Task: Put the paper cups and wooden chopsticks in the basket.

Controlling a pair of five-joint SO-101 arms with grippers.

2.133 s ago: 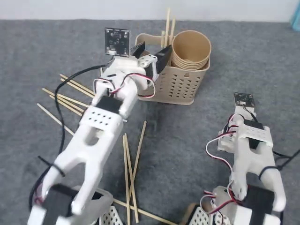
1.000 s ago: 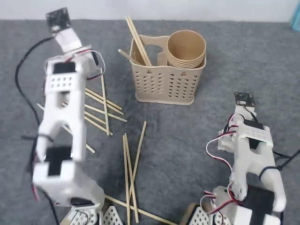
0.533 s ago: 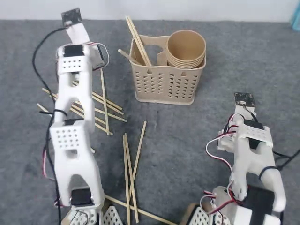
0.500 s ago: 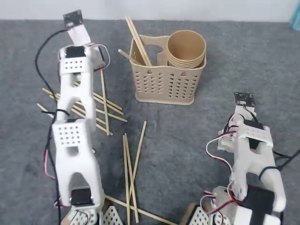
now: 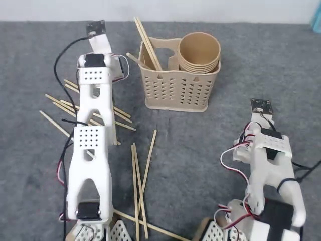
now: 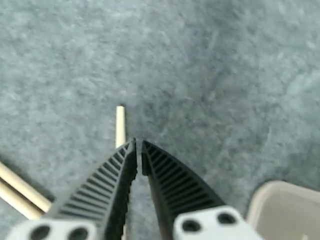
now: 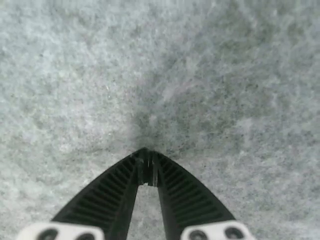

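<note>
A tan slotted basket (image 5: 178,93) stands at the back of the grey carpet. It holds a stack of paper cups (image 5: 199,52) and a few wooden chopsticks (image 5: 148,40) leaning upright. Several loose chopsticks (image 5: 140,181) lie on the carpet, and more chopsticks (image 5: 70,108) lie under and beside my left arm (image 5: 94,75), which stretches to just left of the basket. My left gripper (image 6: 138,145) is shut and holds nothing. Its tips hover over the end of one chopstick (image 6: 120,120), with a basket corner (image 6: 285,210) close by. My right gripper (image 7: 147,152) is shut over bare carpet, on the right arm (image 5: 266,150).
A loose black cable (image 5: 62,55) loops beside the left arm. The carpet (image 5: 210,150) between the basket and the right arm is open floor. A long chopstick (image 5: 150,226) lies near the arm bases at the front.
The left arm left the basket, where chopsticks now stand, swung far left, then came back right toward the basket's left side. The right arm has not moved.
</note>
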